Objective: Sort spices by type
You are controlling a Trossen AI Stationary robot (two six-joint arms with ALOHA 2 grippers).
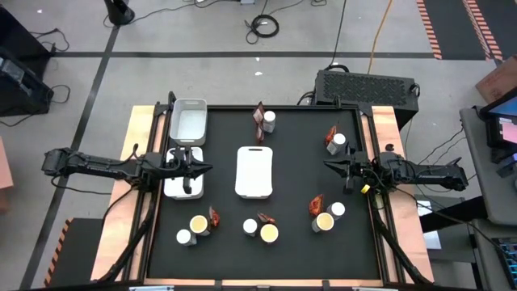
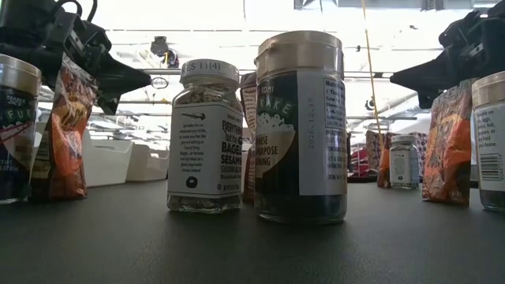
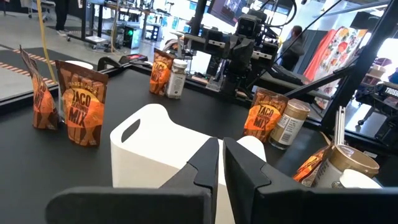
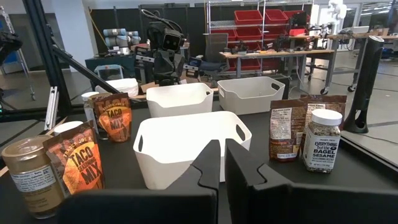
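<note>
Several spices (image 1: 261, 121) scattered, one packet (image 2: 251, 138) (half hidden) behind jars (image 2: 300, 126).

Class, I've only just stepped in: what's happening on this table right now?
Nothing is being handled. The left gripper hangs shut over a white tray at the table's left edge, and the right gripper hangs shut at the right edge. Jars, tubs and taco packets stand in mixed clusters around the centre tray; none sits in a tray.
</note>
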